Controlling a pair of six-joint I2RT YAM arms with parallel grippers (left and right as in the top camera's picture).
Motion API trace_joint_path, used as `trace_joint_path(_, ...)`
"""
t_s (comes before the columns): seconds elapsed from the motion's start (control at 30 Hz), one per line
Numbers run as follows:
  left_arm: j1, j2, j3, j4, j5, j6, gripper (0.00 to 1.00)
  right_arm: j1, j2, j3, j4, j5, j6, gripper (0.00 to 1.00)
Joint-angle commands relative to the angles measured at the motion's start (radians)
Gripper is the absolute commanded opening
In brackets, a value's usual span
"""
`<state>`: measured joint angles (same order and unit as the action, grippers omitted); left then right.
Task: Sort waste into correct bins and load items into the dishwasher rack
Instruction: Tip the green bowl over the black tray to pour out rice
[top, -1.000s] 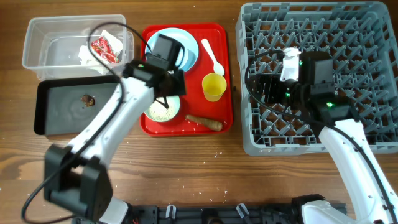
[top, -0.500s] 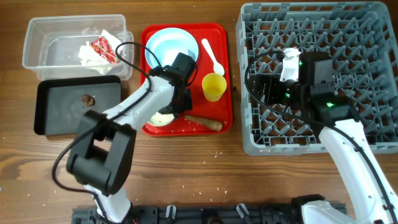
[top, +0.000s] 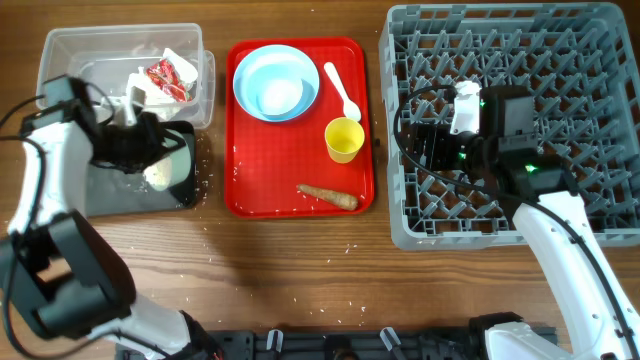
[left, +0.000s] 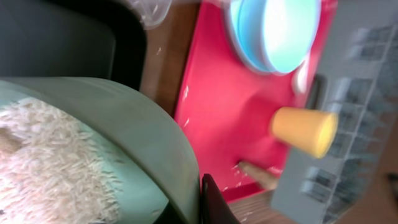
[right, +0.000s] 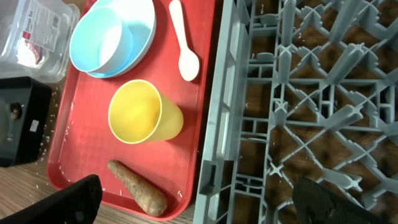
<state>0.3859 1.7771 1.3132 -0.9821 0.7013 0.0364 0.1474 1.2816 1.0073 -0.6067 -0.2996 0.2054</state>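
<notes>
Tool on the left arm (top: 148, 158) is clamped on the rim of the pale green bowl (top: 170, 168). The bowl is tipped over the right end of the black tray (top: 100, 195) with white rice (left: 50, 168) inside (stray grains dot the counter (top: 300, 270) nearby). Just beside the tray sits the clear tub (top: 70, 60), holding a red wrapper (top: 165, 78). The right tool (right: 202, 202) hangs over the grey rack (top: 590, 60), fingers spread wide and empty. The red tray (top: 290, 150) carries a blue bowl (top: 277, 85), yellow cup (top: 343, 138), white spoon (top: 342, 90) and brown root (top: 328, 197).
</notes>
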Motion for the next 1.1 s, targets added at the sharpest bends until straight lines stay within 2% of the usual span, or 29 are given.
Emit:
trace_joint_path(0.0, 0.127, 0.150, 0.008, 0.064, 0.343, 0.091, 0.04, 0.003, 0.007, 0.018, -0.005, -0.017, 0.008, 1.00)
trace_joint_path(0.07, 0.171, 0.202, 0.008, 0.104, 0.489, 0.091, 0.04, 0.003, 0.007, 0.018, -0.009, -0.017, 0.008, 1.00)
trace_joint_path(0.17, 0.201, 0.207, 0.008, 0.127, 0.612, 0.087, 0.04, 0.003, 0.007, 0.018, -0.008, -0.017, 0.008, 1.00)
trace_joint_path(0.3, 0.233, 0.207, 0.008, 0.127, 0.866, 0.087, 0.04, 0.003, 0.007, 0.018, -0.008, -0.017, 0.008, 1.00)
trace_joint_path(0.37, 0.254, 0.207, 0.009, 0.127, 0.875, 0.030, 0.04, 0.003, 0.007, 0.018, -0.008, -0.017, 0.008, 0.99)
trace_joint_path(0.47, 0.280, 0.207, 0.009, 0.127, 0.875, 0.007, 0.04, 0.003, 0.007, 0.018, -0.008, -0.017, 0.008, 1.00)
trace_joint_path(0.7, 0.290, 0.207, 0.009, 0.128, 0.872, 0.008, 0.04, 0.003, 0.007, 0.018, -0.008, -0.017, 0.016, 1.00)
trace_joint_path(0.77, 0.298, 0.207, 0.009, 0.143, 0.801, 0.008, 0.04, 0.003, 0.007, 0.018, -0.008, -0.017, 0.034, 1.00)
trace_joint_path(0.83, 0.307, 0.207, 0.009, 0.108, 0.874, 0.000, 0.04, 0.003, 0.007, 0.018, -0.009, -0.017, 0.033, 1.00)
trace_joint_path(0.93, 0.307, 0.207, 0.010, 0.125, 0.874, -0.009, 0.04, 0.003, 0.007, 0.018, -0.008, -0.017, 0.033, 1.00)
trace_joint_path(0.97, 0.305, 0.199, 0.011, 0.095, 0.876, -0.065, 0.04, 0.003, 0.007, 0.018, -0.009, -0.017, 0.034, 1.00)
trace_joint_path(1.0, 0.304, 0.185, 0.011, 0.064, 0.876, -0.065, 0.04, 0.003, 0.007, 0.018, -0.009, -0.017, 0.033, 1.00)
trace_joint_path(1.07, 0.303, 0.117, 0.011, 0.030, 0.871, 0.051, 0.04, 0.003, 0.007, 0.018, -0.008, -0.016, 0.033, 1.00)
